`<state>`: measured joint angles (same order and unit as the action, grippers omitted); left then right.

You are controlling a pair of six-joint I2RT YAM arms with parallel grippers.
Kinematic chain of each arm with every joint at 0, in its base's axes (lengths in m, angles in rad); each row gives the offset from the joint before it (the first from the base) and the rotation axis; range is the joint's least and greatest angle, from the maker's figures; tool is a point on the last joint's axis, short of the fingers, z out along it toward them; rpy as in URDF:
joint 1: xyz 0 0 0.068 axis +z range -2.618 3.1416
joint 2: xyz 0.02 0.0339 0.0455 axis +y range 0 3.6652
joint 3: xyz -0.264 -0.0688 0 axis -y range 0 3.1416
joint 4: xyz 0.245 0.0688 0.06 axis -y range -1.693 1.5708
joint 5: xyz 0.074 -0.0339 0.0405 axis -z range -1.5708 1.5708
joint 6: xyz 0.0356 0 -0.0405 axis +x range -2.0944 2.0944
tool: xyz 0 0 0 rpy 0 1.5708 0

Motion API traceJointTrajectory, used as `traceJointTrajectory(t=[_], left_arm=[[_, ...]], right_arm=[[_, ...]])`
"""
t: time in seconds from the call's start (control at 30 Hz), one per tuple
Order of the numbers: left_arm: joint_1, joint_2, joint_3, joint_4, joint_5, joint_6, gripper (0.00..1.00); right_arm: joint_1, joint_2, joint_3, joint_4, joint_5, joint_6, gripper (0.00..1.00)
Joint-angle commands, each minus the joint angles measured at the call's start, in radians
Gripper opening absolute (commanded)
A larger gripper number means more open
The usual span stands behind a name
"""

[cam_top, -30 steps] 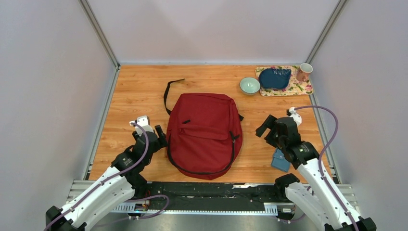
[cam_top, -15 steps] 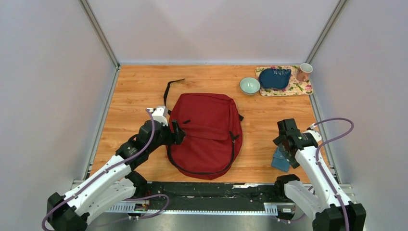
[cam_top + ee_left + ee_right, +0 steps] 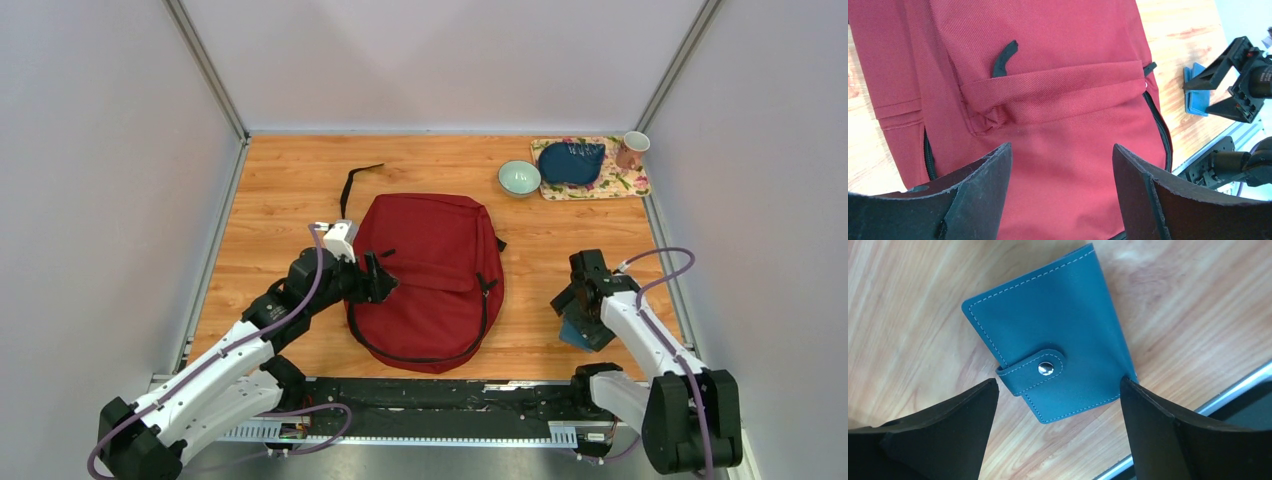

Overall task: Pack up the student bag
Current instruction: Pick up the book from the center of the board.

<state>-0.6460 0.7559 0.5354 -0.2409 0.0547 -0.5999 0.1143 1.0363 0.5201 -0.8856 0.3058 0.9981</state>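
Now left jaws over student bag [image 3: 432, 285], right jaws over wallet [image 3: 1050, 332].

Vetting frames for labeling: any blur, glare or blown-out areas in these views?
Top external: sharp, evenly lit, soft shadows. Left wrist: student bag weave crisp, left fingers slightly soft, top-right corner washed out. Right wrist: wallet stitching crisp, small glint on its snap, right fingers dark.

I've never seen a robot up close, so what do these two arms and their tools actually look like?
Both the left arm and the right arm have smooth white shells over black joints. A thin lilac cable loops loosely along each. The left tool and right tool each end in two broad, matte black wedge-shaped fingers with scuffed edges. I see no markings.
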Motion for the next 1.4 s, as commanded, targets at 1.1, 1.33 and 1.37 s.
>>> traceJointTrajectory(t=[1.1, 1.33, 1.37], left_arm=[[-0.257, 0.424, 0.314, 0.147, 0.106, 0.029, 0.82], [-0.284, 0.433, 0.307, 0.147, 0.105, 0.017, 0.82], [-0.285, 0.428, 0.298, 0.146, 0.094, 0.015, 0.82]], right_arm=[[-0.002, -0.021, 0.04, 0.367, -0.507, -0.421, 0.8], [-0.004, 0.045, -0.023, 0.467, -0.553, -0.417, 0.79], [-0.004, 0.048, -0.031, 0.474, -0.554, -0.417, 0.79]])
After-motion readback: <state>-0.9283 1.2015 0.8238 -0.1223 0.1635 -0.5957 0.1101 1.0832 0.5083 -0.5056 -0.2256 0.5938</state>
